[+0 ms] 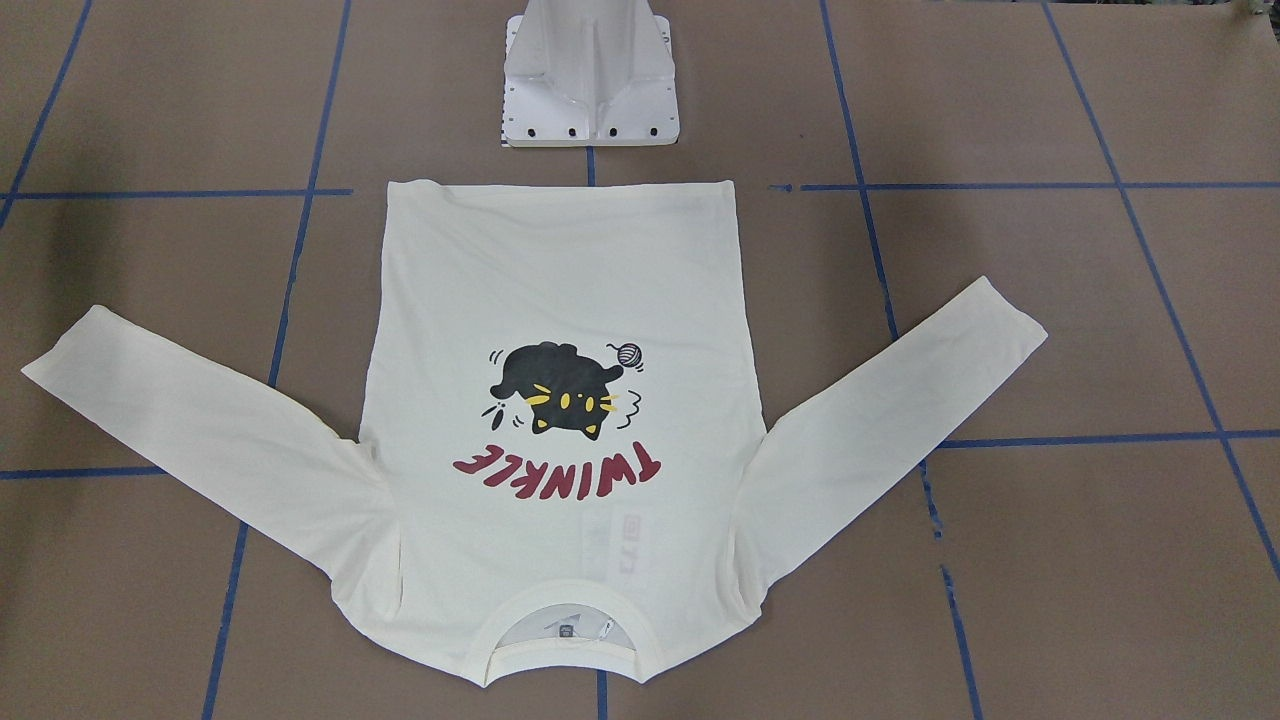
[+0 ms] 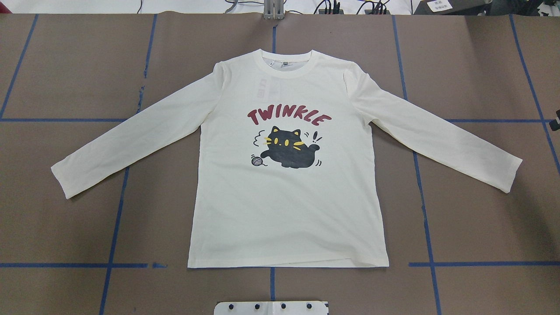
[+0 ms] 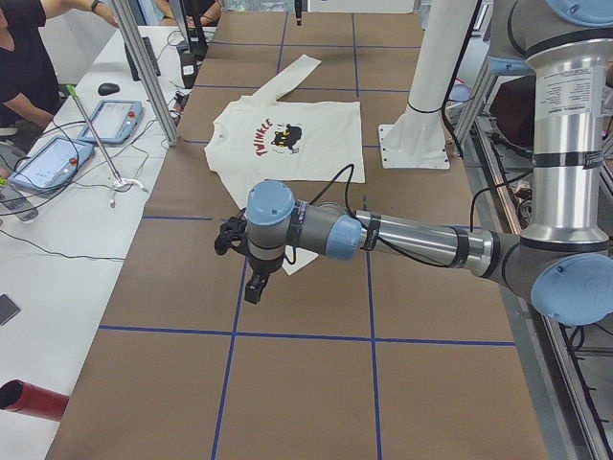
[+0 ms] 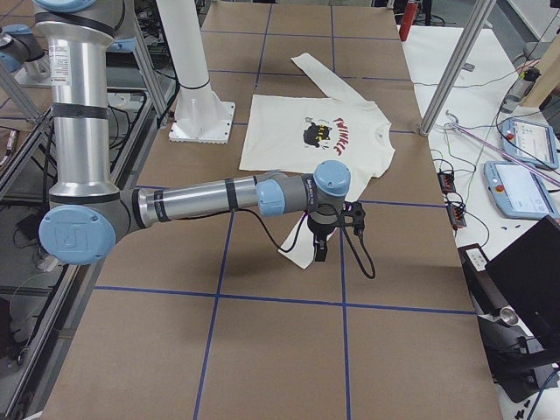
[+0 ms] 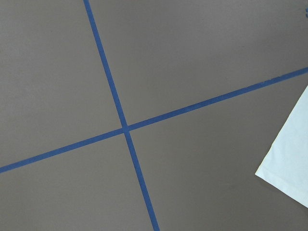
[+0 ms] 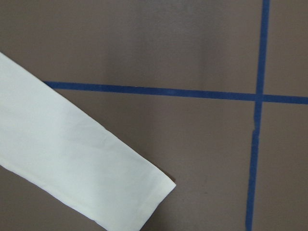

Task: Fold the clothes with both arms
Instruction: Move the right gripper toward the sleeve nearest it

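Overhead exterior view gives us the brown worktop (image 2: 65, 65) with the cream long-sleeved T-shirt (image 2: 288, 210) flat at its middle. It lies print up, collar toward the operators' edge, hem toward the robot's edge, and sleeves angled out toward both ends. Nothing is folded, so we judge the task at its first step: reaching for the sleeves.

We see the left arm (image 3: 412, 240) and right arm (image 4: 201, 197) each still held well up, the left beside its sleeve end over bare table, the right over the sleeve near its cuff. The left gripper (image 3: 254, 287) and right gripper (image 4: 319, 251) are both spread wide.

In the wrist views the left cuff (image 5: 288, 163) sits at the edge, while the right cuff (image 6: 144, 192) lies nearer the middle. Next, each gripper needs to line up over its cuff, descend, and pinch cloth only.
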### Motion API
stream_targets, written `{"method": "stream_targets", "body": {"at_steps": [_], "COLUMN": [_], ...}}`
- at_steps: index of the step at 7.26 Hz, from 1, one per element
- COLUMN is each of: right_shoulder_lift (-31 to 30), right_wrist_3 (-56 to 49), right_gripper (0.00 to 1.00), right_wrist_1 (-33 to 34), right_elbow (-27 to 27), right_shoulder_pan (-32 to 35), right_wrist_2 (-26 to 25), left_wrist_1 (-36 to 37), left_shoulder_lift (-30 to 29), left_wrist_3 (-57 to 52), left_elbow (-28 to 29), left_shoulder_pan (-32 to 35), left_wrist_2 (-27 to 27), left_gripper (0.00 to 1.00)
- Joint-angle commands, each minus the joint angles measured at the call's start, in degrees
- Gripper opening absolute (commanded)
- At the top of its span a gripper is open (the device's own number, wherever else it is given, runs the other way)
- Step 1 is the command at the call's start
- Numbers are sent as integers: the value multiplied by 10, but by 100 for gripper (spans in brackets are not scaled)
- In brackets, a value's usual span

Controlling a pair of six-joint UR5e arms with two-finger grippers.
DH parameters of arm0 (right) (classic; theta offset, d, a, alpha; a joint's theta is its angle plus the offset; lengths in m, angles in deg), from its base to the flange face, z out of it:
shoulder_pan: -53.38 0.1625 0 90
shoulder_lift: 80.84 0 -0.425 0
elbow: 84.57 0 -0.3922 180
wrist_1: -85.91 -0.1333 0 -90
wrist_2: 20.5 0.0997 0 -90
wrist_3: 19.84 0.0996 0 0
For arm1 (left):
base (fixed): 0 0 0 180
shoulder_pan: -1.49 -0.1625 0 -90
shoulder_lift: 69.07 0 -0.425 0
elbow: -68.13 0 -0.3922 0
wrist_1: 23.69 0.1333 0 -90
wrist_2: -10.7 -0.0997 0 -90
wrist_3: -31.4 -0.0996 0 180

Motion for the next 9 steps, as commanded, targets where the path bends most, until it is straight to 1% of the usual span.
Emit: {"method": "stream_targets", "body": {"at_steps": [1, 2, 3, 4, 5, 6, 7, 8, 9], "right_shoulder_lift": [1, 8, 3, 3, 3, 1, 7, 8, 7], "right_wrist_3": [39, 82, 129, 150, 175, 192, 224, 246, 265], "right_gripper": [100, 100, 100, 100, 99, 98, 98, 96, 92], "right_wrist_1": [-61, -85, -91, -106, -129, -185, -223, -246, -247], "right_elbow": [-3, -2, -9, -32, -68, -98, -140, -163, -169], "right_shoulder_pan": [-75, -99, -108, -108, -108, -108, -108, -108, -108], "right_wrist_2": [-4, -5, -8, -16, -19, -27, -37, -38, -38], "left_wrist_1": [0, -3, -4, -5, -5, -6, -6, -6, -5], "left_shoulder_lift": [6, 7, 8, 8, 8, 8, 8, 8, 8], "left_wrist_3": [0, 0, 0, -1, -1, -1, -1, -1, -1], "left_elbow": [-4, -4, -5, -6, -6, -6, -6, -7, -13], "left_shoulder_pan": [0, 0, 0, 0, 0, 0, 0, 0, 0], "left_wrist_2": [0, 9, 26, 28, 28, 28, 28, 28, 28], "left_gripper": [100, 100, 100, 100, 100, 100, 100, 100, 100]}}
